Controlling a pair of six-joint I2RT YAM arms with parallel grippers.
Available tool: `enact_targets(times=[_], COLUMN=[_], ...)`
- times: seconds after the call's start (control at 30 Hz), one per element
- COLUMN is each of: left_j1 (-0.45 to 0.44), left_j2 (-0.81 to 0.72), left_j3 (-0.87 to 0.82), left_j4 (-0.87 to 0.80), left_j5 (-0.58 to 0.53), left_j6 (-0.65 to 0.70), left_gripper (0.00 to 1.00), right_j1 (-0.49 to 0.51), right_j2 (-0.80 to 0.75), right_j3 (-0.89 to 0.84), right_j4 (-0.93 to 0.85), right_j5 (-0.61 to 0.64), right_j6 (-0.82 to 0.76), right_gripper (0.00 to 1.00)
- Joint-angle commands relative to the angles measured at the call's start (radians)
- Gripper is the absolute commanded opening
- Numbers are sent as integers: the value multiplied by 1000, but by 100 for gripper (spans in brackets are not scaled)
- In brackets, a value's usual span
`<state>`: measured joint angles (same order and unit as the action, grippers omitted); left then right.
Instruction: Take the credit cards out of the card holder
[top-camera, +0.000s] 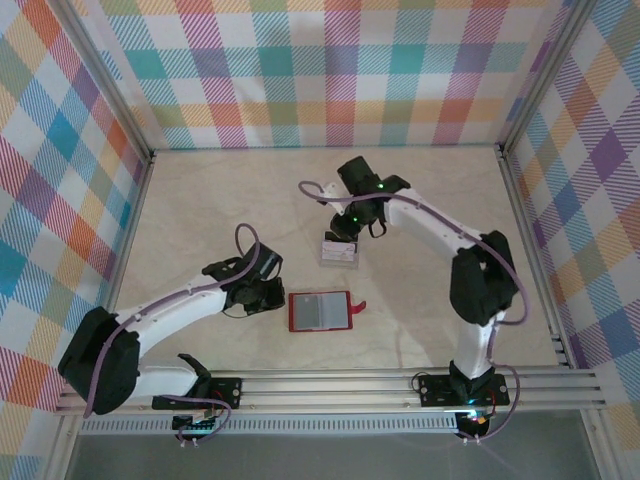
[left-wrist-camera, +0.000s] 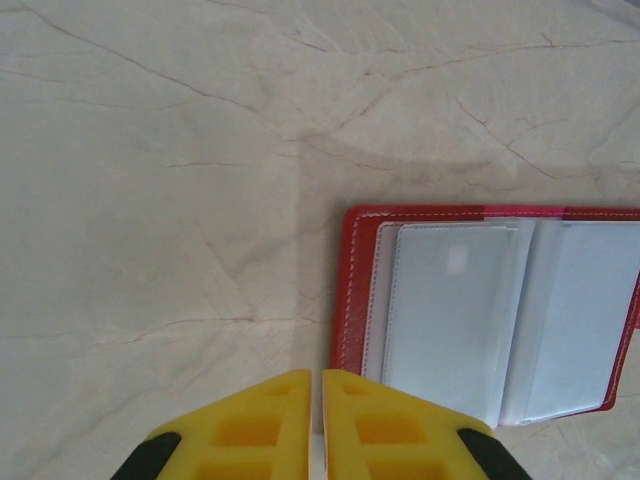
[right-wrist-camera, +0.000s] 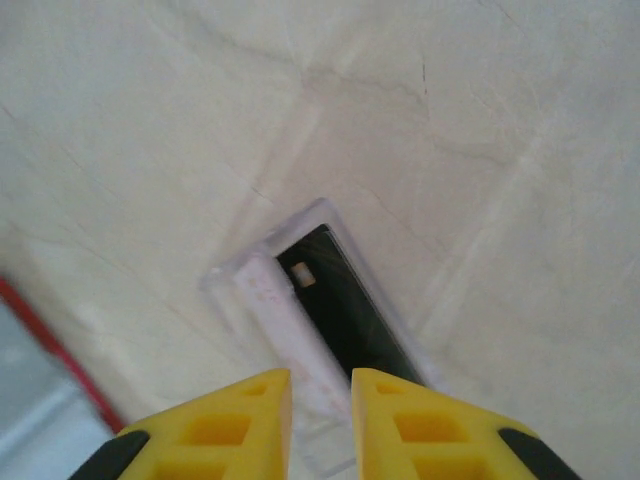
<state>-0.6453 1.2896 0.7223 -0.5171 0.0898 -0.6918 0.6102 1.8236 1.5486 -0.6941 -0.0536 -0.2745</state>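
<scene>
The red card holder (top-camera: 320, 311) lies open and flat at the table's middle front, its grey clear pockets (left-wrist-camera: 470, 310) facing up and its snap tab (top-camera: 360, 306) on the right. My left gripper (top-camera: 272, 297) sits just off its left edge, yellow fingers (left-wrist-camera: 317, 400) shut with nothing between them. A small stack of credit cards (top-camera: 338, 252) lies on the table behind the holder, pale with a dark band (right-wrist-camera: 335, 300). My right gripper (top-camera: 343, 238) hovers well above the stack, fingers (right-wrist-camera: 320, 405) a little apart, holding nothing.
The table is a pale marbled surface inside checked cloth walls, with metal rails along the front. The red holder (right-wrist-camera: 50, 340) lies in front of the card stack. Open tabletop stretches to the left and far right.
</scene>
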Motion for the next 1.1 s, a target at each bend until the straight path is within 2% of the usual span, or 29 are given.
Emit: enact_targets(times=[0.0, 0.23, 0.43, 0.57, 0.77, 1.07], left_j1=[10, 32, 49, 49, 49, 49], left_j2=[36, 107, 175, 220, 234, 241], left_j3=[-11, -15, -9, -4, -20, -35], left_j4=[80, 128, 138, 142, 155, 155], left_j5=[68, 133, 177, 198, 215, 231], left_j6=[-1, 2, 12, 19, 12, 15], left_gripper=[11, 7, 4, 1, 0, 0], right_j1=[8, 13, 16, 29, 54, 166], right_j2=[-93, -237, -227, -203, -172, -58], right_j3=[-120, -332, -376, -419, -463, -429], right_j4=[142, 181, 139, 211, 262, 312], right_j5=[-138, -265, -354, -451, -476, -484], right_j6=[371, 655, 820, 878, 943, 995], right_gripper=[20, 18, 19, 18, 19, 17])
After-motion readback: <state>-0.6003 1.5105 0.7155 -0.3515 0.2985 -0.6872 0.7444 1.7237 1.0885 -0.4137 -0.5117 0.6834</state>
